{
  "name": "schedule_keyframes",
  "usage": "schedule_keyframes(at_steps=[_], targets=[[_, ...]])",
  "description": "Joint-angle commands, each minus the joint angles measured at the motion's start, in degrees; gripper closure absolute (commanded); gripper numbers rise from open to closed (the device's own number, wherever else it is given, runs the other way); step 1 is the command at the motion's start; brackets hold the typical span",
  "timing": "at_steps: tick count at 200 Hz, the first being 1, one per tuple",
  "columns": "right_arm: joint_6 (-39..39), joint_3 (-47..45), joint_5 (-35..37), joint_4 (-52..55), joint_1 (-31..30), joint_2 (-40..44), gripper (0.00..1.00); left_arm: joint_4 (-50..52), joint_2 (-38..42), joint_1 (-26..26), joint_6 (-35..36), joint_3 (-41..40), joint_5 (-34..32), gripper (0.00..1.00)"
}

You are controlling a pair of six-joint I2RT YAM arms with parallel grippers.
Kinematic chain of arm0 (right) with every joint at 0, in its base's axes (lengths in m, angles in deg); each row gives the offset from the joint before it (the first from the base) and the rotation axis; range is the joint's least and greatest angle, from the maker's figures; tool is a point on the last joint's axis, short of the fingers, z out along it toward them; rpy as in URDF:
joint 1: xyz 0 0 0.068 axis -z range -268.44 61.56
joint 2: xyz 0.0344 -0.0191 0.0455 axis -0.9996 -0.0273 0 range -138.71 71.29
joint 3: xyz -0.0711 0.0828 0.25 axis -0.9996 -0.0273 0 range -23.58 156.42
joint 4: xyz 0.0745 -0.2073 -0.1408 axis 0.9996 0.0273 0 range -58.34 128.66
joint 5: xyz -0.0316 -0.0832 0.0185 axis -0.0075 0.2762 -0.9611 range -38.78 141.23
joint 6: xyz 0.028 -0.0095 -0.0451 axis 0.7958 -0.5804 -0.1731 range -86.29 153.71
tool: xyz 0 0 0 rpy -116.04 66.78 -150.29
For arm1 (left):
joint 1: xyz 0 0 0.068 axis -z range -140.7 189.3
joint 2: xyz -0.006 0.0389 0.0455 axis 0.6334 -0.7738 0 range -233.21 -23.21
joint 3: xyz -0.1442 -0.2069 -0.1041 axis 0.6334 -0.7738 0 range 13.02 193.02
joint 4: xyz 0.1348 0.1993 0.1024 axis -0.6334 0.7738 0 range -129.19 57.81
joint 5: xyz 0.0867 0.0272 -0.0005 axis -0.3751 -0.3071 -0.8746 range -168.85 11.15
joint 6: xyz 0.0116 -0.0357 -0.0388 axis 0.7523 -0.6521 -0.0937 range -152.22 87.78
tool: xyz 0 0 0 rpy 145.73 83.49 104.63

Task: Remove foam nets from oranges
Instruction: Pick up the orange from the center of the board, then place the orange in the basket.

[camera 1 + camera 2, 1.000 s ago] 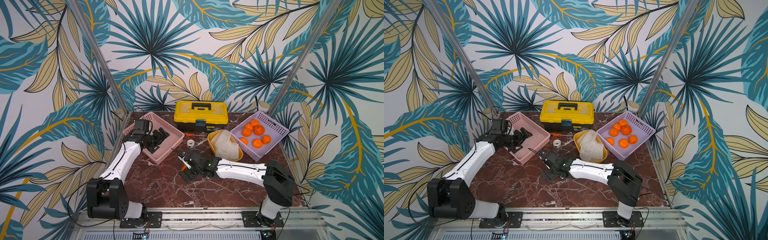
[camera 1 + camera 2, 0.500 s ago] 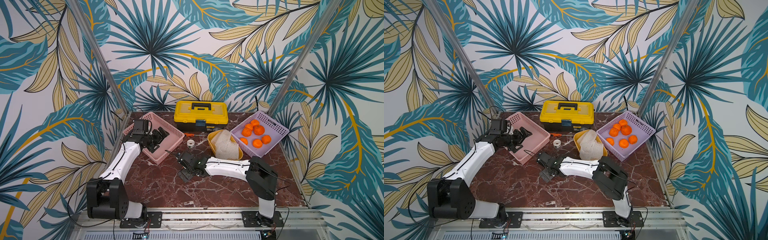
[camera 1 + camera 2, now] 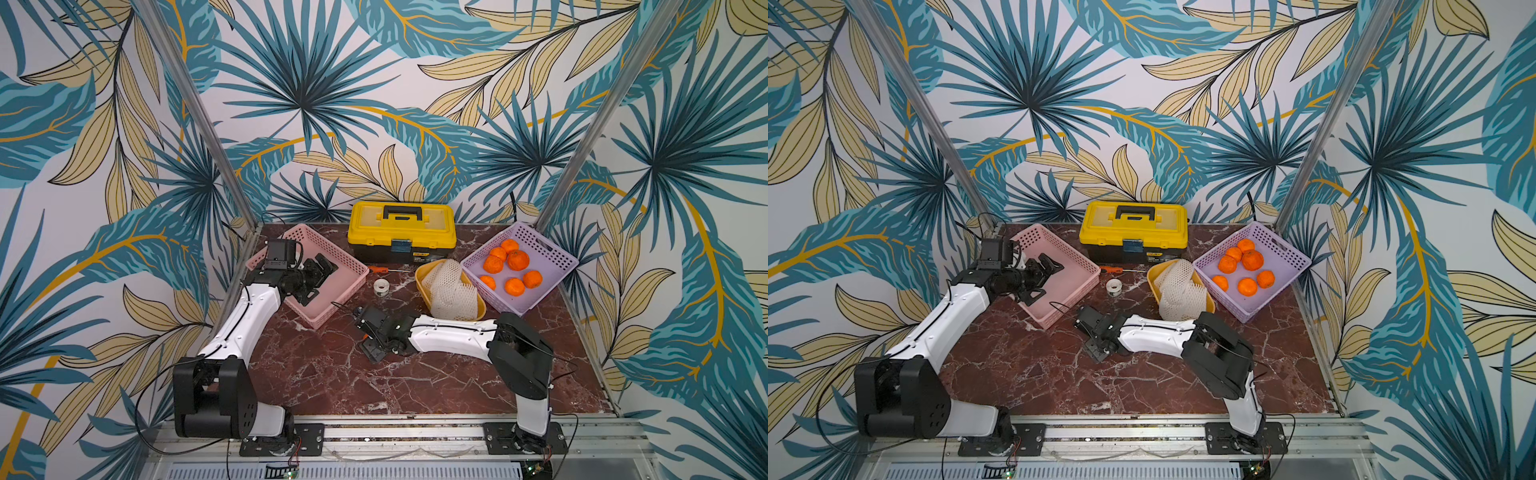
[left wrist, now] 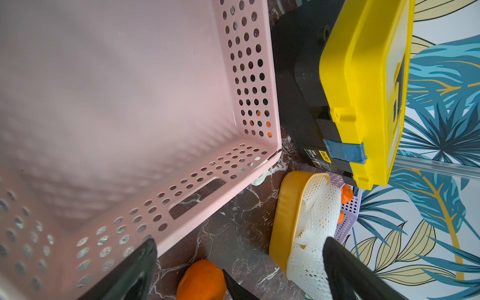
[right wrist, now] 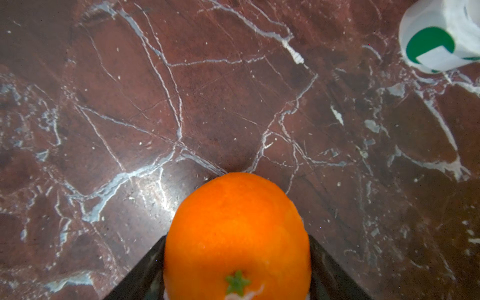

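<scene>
One orange [image 5: 236,220] sits bare on the table [image 5: 181,104] between the fingers of your right pincer [image 5: 237,240]. The jaws stand part open, and both fingers lie against the fruit's sides. Its green stem end faces the wrist. In both top views the pincer hides the fruit.

Your left pincer [image 3: 321,279] hangs spread wide with nothing in it, over the pink basket [image 3: 338,286]. The held orange lies well away from that pincer's tips, outside the basket wall.

From the right pincer, the tape [image 3: 380,287] is near, a little toward the back wall. The nets [image 3: 451,286] are heaped in the bowl [image 3: 420,277], which lies back along the forearm and close beside it. Beyond the bowl, well apart from the pincer, the purple basket [image 3: 548,247] holds seven more oranges [image 3: 518,260], all without nets. The toolbox [image 3: 401,232] stands shut against the back wall, past the tape and between the two baskets.

A scrap of white shows at the held fruit's stem end. You cannot tell from these views what it is.
</scene>
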Motion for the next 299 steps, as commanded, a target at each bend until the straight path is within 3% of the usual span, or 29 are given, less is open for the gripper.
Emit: schedule_keyframes(at_steps=[1,33,62,94,118,152,192,232,299], targets=[[1.2,-3.4,-1.8,-2.4,0.4,5.1,0.45,-1.1,1.2,-0.6,-0.2,-0.9,0.7,0.0],[0.3,-10.5,-1.2,-8.8,1.5,17.5,0.47,-1.4,1.5,-0.6,-0.3,-1.0,0.9,0.0],[0.6,-18.8,1.4,-16.3,5.5,33.0,0.42,-1.9,1.7,-0.5,-0.4,-1.2,1.5,0.0],[4.4,-25.9,-0.8,-17.5,18.9,48.3,0.38,-2.4,2.0,-0.6,-0.5,-1.6,2.0,0.0],[5.1,-25.7,2.1,-9.0,31.4,54.1,0.32,-2.6,2.4,-0.5,-0.5,-1.9,2.2,0.0],[7.8,-22.7,-5.6,-3.7,51.3,50.8,0.33,-3.6,2.3,-0.5,-0.9,-2.3,2.9,0.0],[9.6,-20.5,-9.1,-8.6,62.6,38.6,0.32,-3.7,3.0,-0.4,-0.4,-2.7,3.1,0.0],[9.8,-18.0,-9.1,-14.7,67.4,27.9,0.31,-3.7,4.6,-0.5,0.6,-3.7,2.7,0.0],[8.8,-16.4,-7.9,-14.1,67.4,21.7,0.07,-3.5,7.9,-0.4,1.5,-4.8,0.4,0.0]])
